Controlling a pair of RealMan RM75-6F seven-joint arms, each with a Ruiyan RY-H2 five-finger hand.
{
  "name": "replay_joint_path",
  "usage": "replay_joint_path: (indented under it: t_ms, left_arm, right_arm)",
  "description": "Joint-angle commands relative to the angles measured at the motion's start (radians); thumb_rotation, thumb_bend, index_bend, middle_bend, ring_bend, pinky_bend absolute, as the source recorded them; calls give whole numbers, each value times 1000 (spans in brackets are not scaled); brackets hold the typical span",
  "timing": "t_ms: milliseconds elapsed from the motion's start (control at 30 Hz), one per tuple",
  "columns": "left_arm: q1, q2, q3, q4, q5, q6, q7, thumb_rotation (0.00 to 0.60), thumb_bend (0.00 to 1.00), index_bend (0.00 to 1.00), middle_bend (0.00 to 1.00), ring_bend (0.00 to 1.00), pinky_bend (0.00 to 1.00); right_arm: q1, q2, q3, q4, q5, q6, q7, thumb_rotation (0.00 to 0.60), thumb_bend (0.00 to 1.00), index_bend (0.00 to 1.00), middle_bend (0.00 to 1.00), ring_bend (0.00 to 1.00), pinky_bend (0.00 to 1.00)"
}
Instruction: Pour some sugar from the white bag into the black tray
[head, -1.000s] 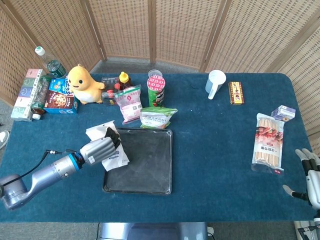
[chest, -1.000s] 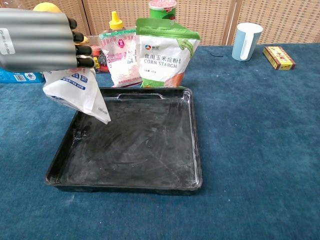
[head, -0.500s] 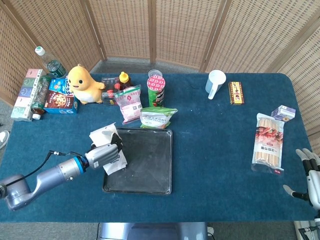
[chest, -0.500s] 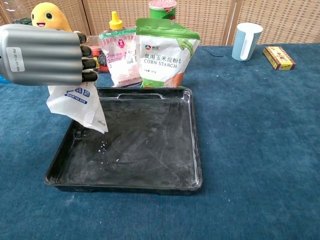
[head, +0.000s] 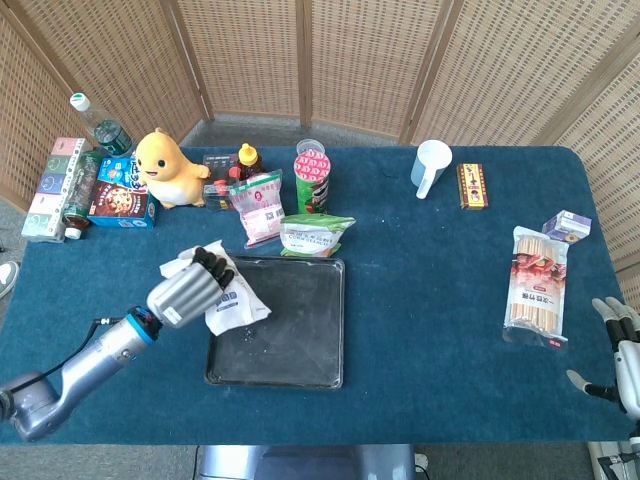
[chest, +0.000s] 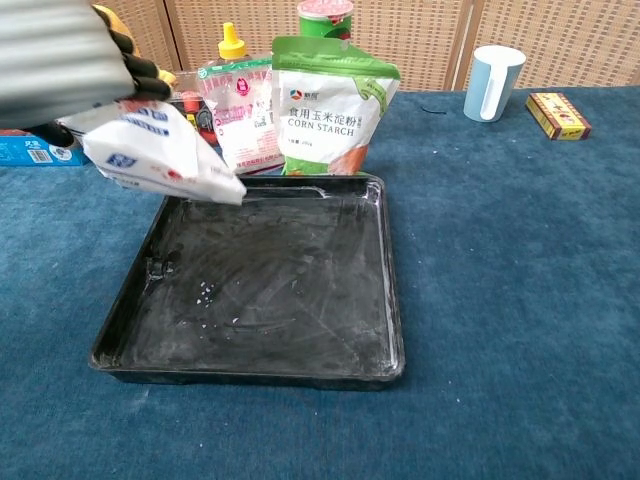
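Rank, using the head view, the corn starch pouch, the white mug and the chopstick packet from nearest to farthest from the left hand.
From the left hand, which holds the white bag:
1. Corn starch pouch, just behind the black tray.
2. White mug, at the far edge, right of centre.
3. Chopstick packet, far right side.

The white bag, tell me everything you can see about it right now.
The white bag is a small, soft, crinkled pouch that looks like plastic, with blue printing on its side. The left hand grips its upper end and holds it in the air, tilted, with one pointed corner aimed toward the black tray, over the tray's far left part. It touches nothing but the hand. A few white grains lie on the tray floor below.
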Motion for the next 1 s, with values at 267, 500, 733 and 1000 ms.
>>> replay_joint_path:
  t_ms: [267,500,733,1000]
  left_arm:
    - [203,-209,17,161,-216,237,-549,600,383,636,486,523,586]
    - [244,-266,-10,215,-300,261,-727,600,383,636,486,523,586]
    - [259,-338,-35,277,-368,244,-874,600,383,637,486,522,582]
    - [252,-442,-51,372,-414,205,-965,600,379,636,485,518,539]
  right_arm:
    - [5,-9,-5,-7,-2,-5,-27,600,26,7,0,0,17]
    - [7,-12,-4,-4,4,-9,-31,600,26,7,0,0,17]
    - [12,-16,-6,-4,5,-18,-39,600,26,7,0,0,17]
    - [16,-19,-6,0,15,-30,-39,600,26,7,0,0,17]
